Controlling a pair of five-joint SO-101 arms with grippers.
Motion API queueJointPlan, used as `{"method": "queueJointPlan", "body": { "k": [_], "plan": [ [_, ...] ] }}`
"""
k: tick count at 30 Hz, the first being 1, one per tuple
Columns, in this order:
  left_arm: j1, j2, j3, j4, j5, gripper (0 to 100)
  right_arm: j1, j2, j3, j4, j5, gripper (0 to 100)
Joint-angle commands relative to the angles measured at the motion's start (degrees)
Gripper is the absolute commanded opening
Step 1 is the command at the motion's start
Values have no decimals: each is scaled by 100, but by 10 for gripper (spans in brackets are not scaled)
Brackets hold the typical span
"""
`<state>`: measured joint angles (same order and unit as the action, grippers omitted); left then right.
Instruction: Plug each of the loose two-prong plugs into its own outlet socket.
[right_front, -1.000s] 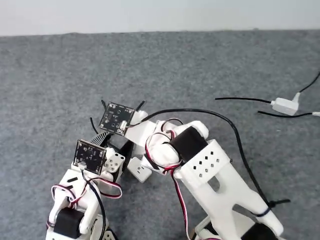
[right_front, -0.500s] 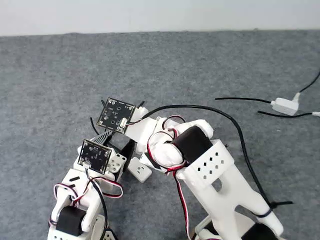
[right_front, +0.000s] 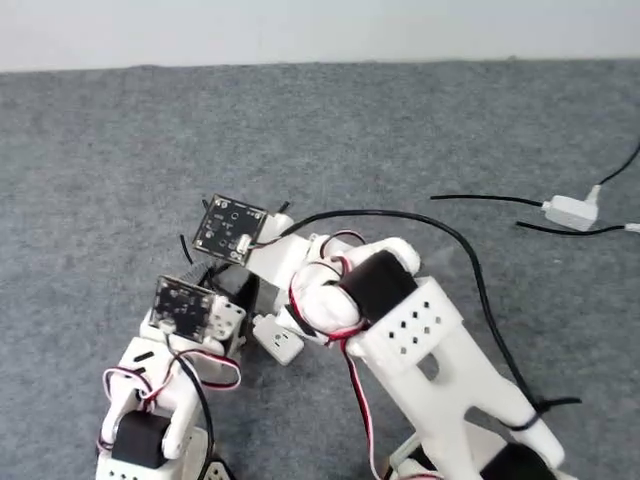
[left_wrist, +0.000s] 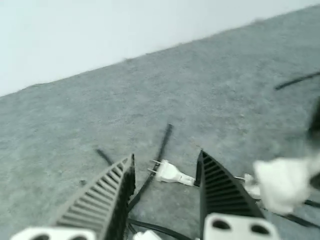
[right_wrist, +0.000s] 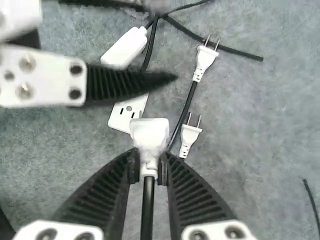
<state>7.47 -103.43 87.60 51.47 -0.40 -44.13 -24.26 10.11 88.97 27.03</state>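
Plug (right_wrist: 149, 132) of white plastic tight in right pincer (right_wrist: 149, 155); left pincer (left_wrist: 166, 156) partly open, empty

- Bright, even light falls from overhead across the grey tabletop (right_front: 420, 130).
- Shadows lie soft and close beneath the black cable (right_front: 480, 199).
- The pale wall (left_wrist: 100, 30) glows evenly white.
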Motion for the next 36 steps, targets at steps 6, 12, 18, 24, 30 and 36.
{"method": "queueJointPlan", "body": {
  "k": [6, 12, 18, 24, 30, 36],
  "plan": [
    [-440, -88, -233, -229, -53, 203, -22, 1077, -826, -48, -114, 8],
    [-2479, -88, -620, -369, 844, 203, -31, 1446, -941, 66, -334, 8],
    [-3279, -88, -629, -615, 1310, 203, -22, 2114, -985, 171, -818, 8],
    [-3279, -88, -629, -624, 1292, 203, -31, 2440, -1415, 497, -1116, 8],
    [-3279, -88, -585, -712, 1284, 203, -57, 2659, -1952, 848, -1319, 8],
    [-3279, -88, -409, -941, 1284, 203, -426, 2923, -1934, 866, -1336, 8]
  ]
}}
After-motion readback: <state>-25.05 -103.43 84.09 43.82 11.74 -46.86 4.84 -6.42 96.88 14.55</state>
